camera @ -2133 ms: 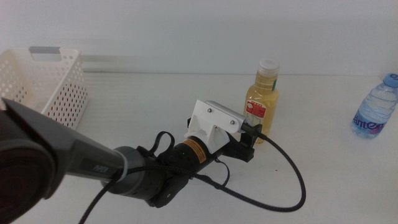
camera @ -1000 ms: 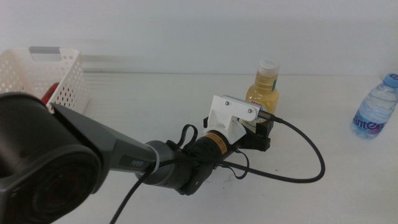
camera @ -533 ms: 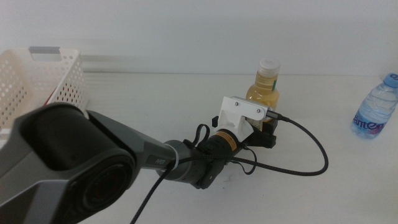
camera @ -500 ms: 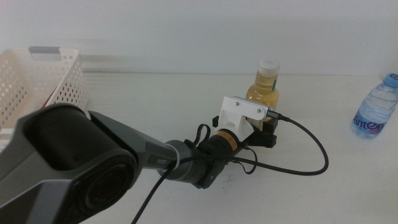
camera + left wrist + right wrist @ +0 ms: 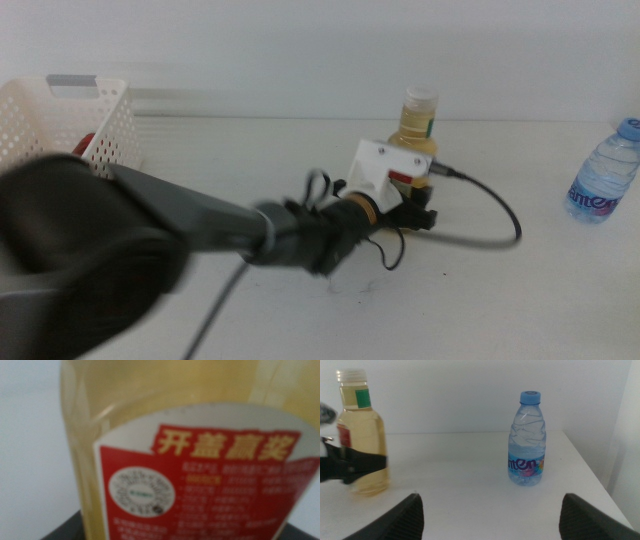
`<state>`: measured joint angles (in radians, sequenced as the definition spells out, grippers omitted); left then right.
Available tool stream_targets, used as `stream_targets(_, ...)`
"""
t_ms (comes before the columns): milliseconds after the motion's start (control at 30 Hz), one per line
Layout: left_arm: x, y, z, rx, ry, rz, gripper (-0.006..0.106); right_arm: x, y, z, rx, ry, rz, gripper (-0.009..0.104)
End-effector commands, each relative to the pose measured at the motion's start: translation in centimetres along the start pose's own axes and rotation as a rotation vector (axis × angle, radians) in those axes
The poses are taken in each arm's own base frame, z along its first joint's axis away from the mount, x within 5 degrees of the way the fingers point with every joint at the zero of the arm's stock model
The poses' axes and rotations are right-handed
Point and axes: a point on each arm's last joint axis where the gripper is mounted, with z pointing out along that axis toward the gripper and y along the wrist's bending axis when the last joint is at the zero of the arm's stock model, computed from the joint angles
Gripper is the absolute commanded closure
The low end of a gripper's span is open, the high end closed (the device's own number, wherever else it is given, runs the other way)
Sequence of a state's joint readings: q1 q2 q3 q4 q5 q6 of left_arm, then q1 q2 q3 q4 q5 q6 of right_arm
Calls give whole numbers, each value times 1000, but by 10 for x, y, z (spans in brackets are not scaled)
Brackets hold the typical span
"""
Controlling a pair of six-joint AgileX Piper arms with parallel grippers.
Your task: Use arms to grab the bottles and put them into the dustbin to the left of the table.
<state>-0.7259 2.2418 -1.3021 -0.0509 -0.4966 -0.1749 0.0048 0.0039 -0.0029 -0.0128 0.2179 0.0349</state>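
Note:
The yellow juice bottle, white-capped, stands upright at the middle of the table. My left gripper is shut on its lower body. In the left wrist view the juice bottle's red and white label fills the picture between the dark jaws. The water bottle with its blue cap stands at the table's right edge, also seen as the water bottle ahead of my open right gripper. The white dustbin sits at the far left, with a bit of the red can showing inside.
The left arm lies across the table's left half, motion-blurred, with a black cable looping to the right of the juice bottle. A white wall runs behind the table.
The left arm reached farther toward the juice bottle and its jaws closed round it. The bottle has now shifted slightly left and up with the gripper. The water bottle has not moved.

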Motion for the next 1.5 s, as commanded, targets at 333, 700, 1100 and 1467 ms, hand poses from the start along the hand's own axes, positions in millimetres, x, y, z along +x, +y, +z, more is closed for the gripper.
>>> stream_targets(333, -135, 32, -175, -214, 715, 74, 102, 0, 0, 0, 7, -10, -12, 14)
stream_targets(700, -255, 218, -288, -562, 549, -106, 102, 0, 0, 0, 7, -10, -12, 14)
stream_targets(1100, -164, 328, -242, -579, 824, -241, 100, 0, 0, 0, 7, -10, -12, 14)
stream_targets(1467, -123, 355, -217, -627, 902, -314, 18, 0, 0, 0, 7, -10, -12, 14)
